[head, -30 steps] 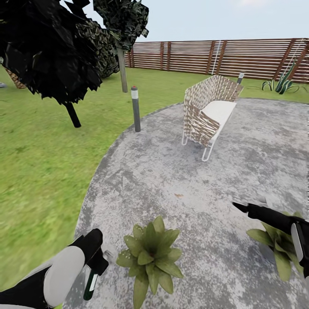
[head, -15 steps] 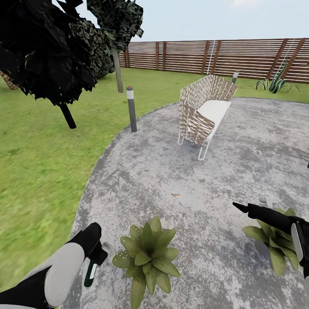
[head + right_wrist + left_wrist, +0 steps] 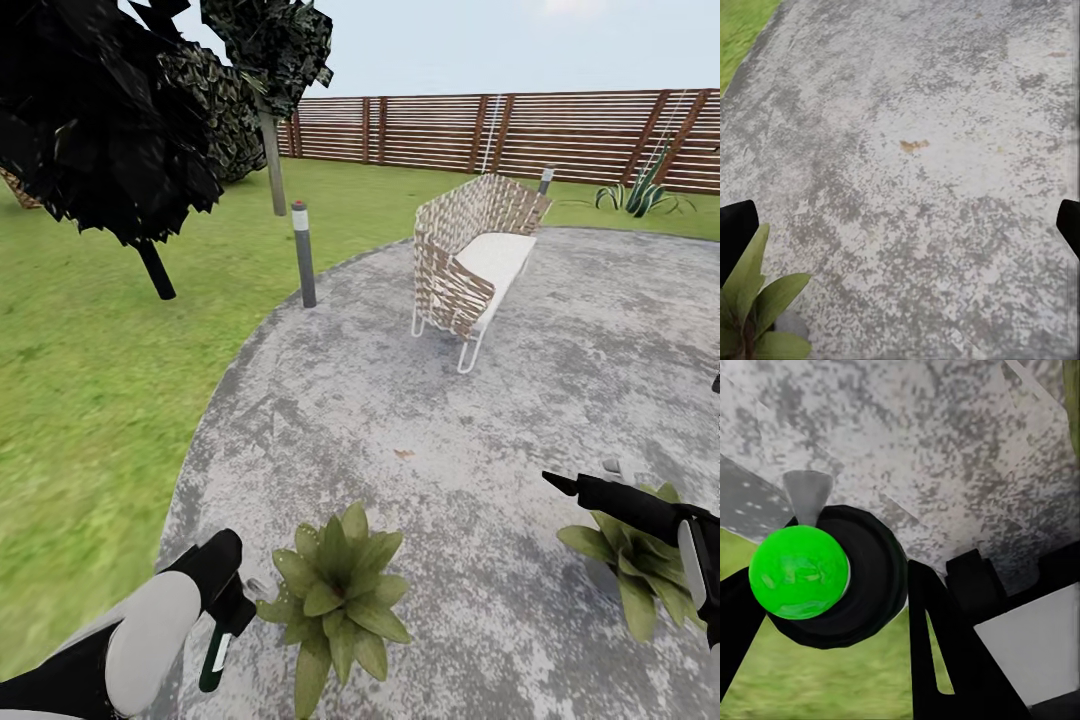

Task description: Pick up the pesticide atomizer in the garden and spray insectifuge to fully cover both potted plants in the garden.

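While our left pincer (image 3: 232, 612) grips the pesticide atomizer (image 3: 213, 655) beside the nearer potted plant (image 3: 335, 600) for spraying, our right pincer (image 3: 560, 483) hangs open, empty.

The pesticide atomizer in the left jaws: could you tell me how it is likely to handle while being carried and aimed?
The pesticide atomizer is slim and small beside the left gripper, so it is probably light. It hangs below the jaws, held near its top, so it may swing or twist if moved sharply. Its smooth, rounded green body looks glossy, so it could slip under a loose grip.
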Motion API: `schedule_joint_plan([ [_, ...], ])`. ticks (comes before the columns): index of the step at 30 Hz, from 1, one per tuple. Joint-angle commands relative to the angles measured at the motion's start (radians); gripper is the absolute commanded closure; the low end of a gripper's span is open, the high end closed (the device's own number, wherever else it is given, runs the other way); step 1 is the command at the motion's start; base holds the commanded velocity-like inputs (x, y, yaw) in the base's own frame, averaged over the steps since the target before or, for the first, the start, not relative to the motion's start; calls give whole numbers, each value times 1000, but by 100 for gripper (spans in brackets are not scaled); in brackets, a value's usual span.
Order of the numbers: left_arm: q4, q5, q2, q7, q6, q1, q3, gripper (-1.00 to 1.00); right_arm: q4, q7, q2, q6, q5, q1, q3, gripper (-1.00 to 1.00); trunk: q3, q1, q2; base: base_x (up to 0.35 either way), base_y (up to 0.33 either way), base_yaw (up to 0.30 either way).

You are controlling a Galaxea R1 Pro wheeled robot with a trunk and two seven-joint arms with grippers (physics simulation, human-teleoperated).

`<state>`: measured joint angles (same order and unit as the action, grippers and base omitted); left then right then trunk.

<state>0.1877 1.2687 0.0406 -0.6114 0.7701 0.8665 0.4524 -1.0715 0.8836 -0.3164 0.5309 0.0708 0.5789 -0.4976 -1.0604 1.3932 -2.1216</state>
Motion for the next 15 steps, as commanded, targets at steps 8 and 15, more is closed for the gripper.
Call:
schedule_joint_plan([
  [8, -1, 12, -3, -8, 3, 1, 5, 100, -1, 8, 0, 4, 7, 1, -3, -100, -4, 0, 0, -5, -19, -133],
  [15, 2, 12, -4, -8, 3, 1, 6, 100, -1, 8, 0, 4, 7, 1, -3, -100, -8, 0, 0, 0, 44, -257],
])
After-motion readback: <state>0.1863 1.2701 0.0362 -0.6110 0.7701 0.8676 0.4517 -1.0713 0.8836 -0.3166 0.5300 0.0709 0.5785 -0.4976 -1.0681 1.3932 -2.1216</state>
